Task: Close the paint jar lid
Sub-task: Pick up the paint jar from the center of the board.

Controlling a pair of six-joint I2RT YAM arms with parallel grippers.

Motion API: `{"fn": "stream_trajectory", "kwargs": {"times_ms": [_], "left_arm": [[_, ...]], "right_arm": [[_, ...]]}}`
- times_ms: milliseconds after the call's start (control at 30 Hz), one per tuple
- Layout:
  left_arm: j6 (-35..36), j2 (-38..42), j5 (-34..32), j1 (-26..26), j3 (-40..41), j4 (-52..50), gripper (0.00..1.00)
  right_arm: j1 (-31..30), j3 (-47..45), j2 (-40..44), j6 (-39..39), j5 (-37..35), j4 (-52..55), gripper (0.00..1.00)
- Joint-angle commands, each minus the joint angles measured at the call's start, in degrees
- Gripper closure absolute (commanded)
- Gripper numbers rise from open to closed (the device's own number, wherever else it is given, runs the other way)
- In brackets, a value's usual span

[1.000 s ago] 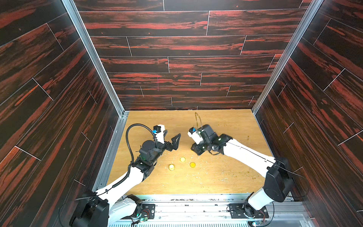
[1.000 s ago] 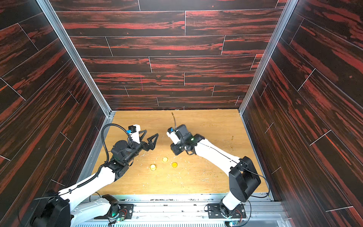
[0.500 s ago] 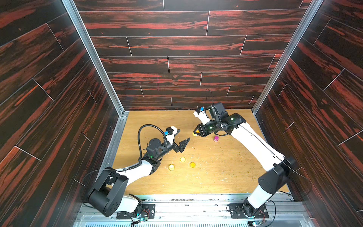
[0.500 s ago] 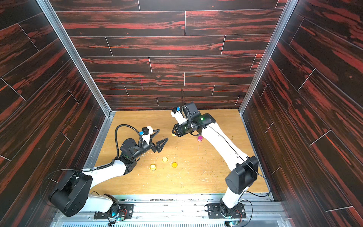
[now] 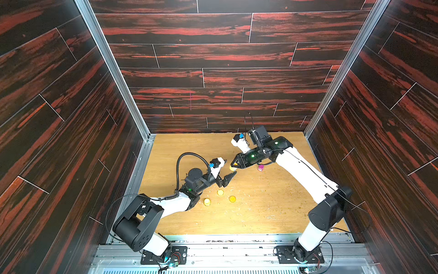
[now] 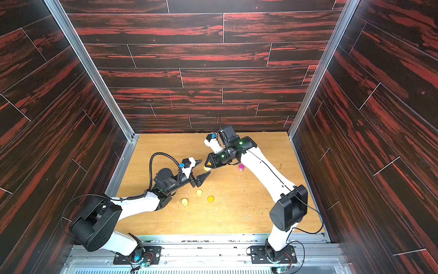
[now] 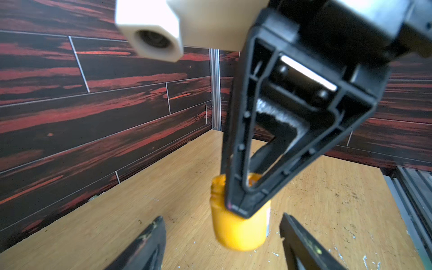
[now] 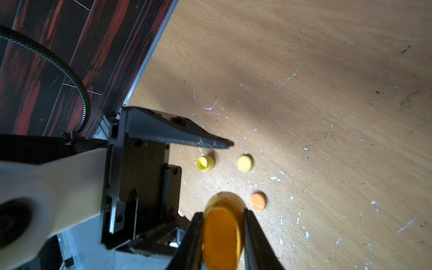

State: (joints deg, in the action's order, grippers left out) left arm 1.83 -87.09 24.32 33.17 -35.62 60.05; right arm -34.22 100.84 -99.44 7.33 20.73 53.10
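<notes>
Where the paint jar is: about mid-worktop, between the two arms in both top views, the orange paint jar [image 5: 233, 168] is clamped in the right gripper [image 8: 223, 213]. Whether its base touches the worktop [image 5: 265, 213] I cannot tell.
Jar mouth: uncovered, with the screw thread showing in the left wrist view.
Right side: the right gripper's jaws are pressed onto the jar's sides, one finger on each flank. From the left wrist view, one black finger crosses the front of the jar.
Left side: the left gripper [image 5: 230, 166] reaches in from the near left with its jaws apart and the jar between them. Its fingertips sit to either side of the jar without touching it.
Matching lid: the orange lid [image 5: 232, 198] lies flat on the worktop, nearer than the jar and well apart from it.
Other lid: the yellow lid [image 5: 220, 192] lies flat, just left of the orange lid and a little farther back.
Yellow pot: the small yellow pot [image 5: 207, 202] is left of both lids, close beside the left arm. I cannot tell whether it stands or lies.
Pink jar: the pink jar [image 5: 260, 167] stands to the right of the paint jar, under the right arm and apart from it.
Surface: light wood, flecked with pale specks.
</notes>
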Motion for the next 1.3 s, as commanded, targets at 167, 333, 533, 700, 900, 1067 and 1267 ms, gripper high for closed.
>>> {"fn": "stream_trajectory", "kwargs": {"times_ms": [167, 333, 533, 700, 900, 1067, 1267], "left_arm": [[1.82, -0.09, -0.41, 0.75, -2.26, -0.03, 0.33], [1.89, 0.05, -0.15, 0.85, -1.28, -0.46, 0.33], [1.73, 0.14, -0.32, 0.85, 0.28, -0.46, 0.32], [1.95, 0.02, 0.21, 0.93, 0.28, -1.43, 0.32], [1.78, 0.22, -0.15, 0.93, 0.20, -1.25, 0.37], [1.51, 0.34, 0.11, 0.94, -0.40, -1.90, 0.46], [1.43, 0.40, 0.30, 1.02, -0.42, -2.38, 0.52]], "right_arm": [[-0.25, -2.07, 1.31, 0.85, 1.66, -0.28, 0.74], [-0.24, -1.08, 1.25, 0.88, 0.87, 0.07, 0.74], [-0.24, 0.24, 0.83, 0.91, 1.09, 0.73, 0.74], [-0.26, 0.94, 0.73, 0.94, 1.14, 1.04, 0.74], [-0.24, 0.29, 0.61, 1.07, 1.98, 1.13, 0.74], [-0.30, -0.48, 0.87, 1.12, 2.30, 0.86, 0.74], [-0.33, -0.99, 1.15, 1.03, 2.87, 0.92, 0.74]]}}
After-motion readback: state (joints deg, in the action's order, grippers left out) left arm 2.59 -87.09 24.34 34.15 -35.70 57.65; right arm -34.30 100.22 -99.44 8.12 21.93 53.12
